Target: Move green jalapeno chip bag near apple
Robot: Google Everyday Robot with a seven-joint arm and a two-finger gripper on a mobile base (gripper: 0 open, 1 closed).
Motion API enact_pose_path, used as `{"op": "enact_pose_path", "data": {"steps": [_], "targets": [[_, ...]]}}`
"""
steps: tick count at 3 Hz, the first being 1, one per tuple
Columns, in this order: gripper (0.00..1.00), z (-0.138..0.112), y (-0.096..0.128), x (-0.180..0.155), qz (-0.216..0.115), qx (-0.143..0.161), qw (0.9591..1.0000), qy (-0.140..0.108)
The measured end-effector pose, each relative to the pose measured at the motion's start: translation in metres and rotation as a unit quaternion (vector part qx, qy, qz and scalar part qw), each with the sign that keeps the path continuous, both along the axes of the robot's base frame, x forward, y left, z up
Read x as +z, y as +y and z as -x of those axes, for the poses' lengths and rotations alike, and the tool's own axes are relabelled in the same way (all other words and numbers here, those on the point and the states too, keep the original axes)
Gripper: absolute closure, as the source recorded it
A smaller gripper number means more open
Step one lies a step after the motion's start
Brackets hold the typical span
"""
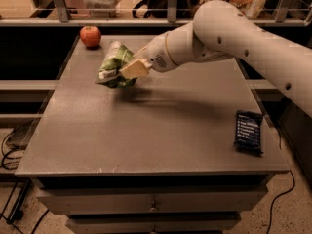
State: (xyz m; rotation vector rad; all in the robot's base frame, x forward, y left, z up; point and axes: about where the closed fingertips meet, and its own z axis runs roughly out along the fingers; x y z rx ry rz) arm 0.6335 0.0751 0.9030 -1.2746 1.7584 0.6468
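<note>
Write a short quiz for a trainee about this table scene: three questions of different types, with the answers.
1. True or false: the gripper, over the far left part of the table, is shut on the green jalapeno chip bag.
2. Which lies nearer to the bag? A: the apple. B: the dark blue packet.
3. Fill in: the packet lies near the table's ___ edge in the view.
Key: 1 true; 2 A; 3 right.
</note>
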Motion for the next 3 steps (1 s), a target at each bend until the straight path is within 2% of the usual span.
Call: {"op": "enact_pose_path", "data": {"steps": [1, 2, 3], "targets": [[1.0, -0.038, -0.008, 0.009, -0.013, -0.025, 0.9995, -0.012], [1.0, -0.038, -0.008, 0.009, -0.013, -0.025, 0.9995, -0.012], [1.0, -0.049, -0.005, 0.007, -0.029, -0.051, 0.9981, -0.017]]}}
